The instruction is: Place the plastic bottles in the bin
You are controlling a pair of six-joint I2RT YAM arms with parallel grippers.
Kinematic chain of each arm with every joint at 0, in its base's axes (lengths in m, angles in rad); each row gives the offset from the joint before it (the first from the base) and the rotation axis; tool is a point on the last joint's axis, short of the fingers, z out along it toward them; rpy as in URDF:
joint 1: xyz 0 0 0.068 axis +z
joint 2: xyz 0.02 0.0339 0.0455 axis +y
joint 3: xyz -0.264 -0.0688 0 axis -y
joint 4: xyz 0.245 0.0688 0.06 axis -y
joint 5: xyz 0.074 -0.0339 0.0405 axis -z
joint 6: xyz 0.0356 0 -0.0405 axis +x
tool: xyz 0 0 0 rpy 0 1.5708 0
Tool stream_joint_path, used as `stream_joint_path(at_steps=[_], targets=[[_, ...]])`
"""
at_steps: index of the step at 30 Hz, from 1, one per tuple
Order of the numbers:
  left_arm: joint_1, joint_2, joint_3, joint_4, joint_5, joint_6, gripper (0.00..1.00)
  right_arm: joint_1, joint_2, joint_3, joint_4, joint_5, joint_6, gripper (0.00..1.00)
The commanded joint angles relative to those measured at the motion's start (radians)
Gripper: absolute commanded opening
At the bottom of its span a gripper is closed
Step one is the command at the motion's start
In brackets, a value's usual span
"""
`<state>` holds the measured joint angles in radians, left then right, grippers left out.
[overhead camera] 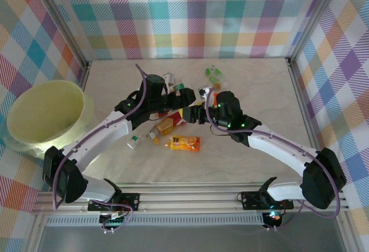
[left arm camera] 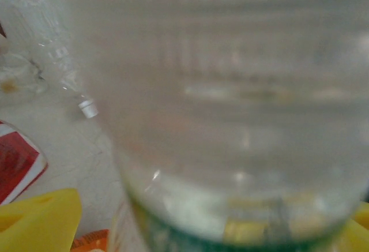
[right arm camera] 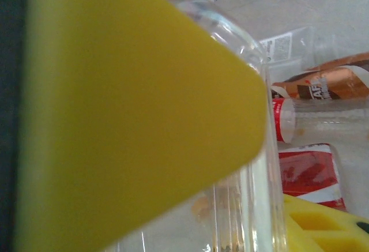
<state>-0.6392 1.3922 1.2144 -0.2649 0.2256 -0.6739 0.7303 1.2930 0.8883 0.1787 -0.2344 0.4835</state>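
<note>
Nearest the bases: 2 loose plastic bottles on the table (overhead camera: 259, 85), an orange-label bottle (overhead camera: 184, 143) and a brown-label bottle (overhead camera: 163, 128). Neither is being handled.

Mid-table: the right gripper (overhead camera: 198, 113) and the left gripper (overhead camera: 185, 97) meet over the pile.
- Right wrist view: a clear bottle (right arm camera: 242, 165) is pinned between its yellow fingers (right arm camera: 115, 119), so it looks clamped on.
- Left wrist view: a clear green-label bottle fills the space between that gripper's yellow pads (left arm camera: 34, 217). Too blurred and close to say, so I can't tell if the pads have contact.

Judgement: it's probably 1 bottle in a right-to-left handover.

Farther back: a green-label bottle (overhead camera: 214, 74) lies apart from the rest. The bin (overhead camera: 43, 113) sits at the left edge, well apart from both grippers, with no bottles visible in it.

Step in hand: transfer of 1 bottle, with most of the task left.

Next: get a firm left grip before the right lets go. Then swing the left arm over the bin rim and drop. The clear plastic could slip or spring.
</note>
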Motion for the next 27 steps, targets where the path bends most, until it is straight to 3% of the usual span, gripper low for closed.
stream_joint_path(at_steps=[1,7,11,24,27], targets=[[-0.012,0.003,0.021,0.026,0.036,-0.019,0.83,0.010,-0.035,0.009,0.100,-0.070,-0.043,0.41],[-0.011,-0.024,-0.005,0.034,0.006,-0.038,0.66,0.011,-0.026,0.006,0.105,-0.084,-0.039,0.44],[-0.011,-0.056,-0.023,0.027,-0.059,-0.022,0.61,0.011,-0.025,0.005,0.102,-0.113,-0.050,0.57],[0.029,-0.174,0.081,-0.235,-0.355,0.159,0.57,0.011,-0.145,-0.036,0.015,-0.038,-0.229,1.00],[0.044,-0.195,0.133,-0.323,-0.409,0.193,0.56,0.011,-0.169,-0.059,-0.008,0.064,-0.251,1.00]])
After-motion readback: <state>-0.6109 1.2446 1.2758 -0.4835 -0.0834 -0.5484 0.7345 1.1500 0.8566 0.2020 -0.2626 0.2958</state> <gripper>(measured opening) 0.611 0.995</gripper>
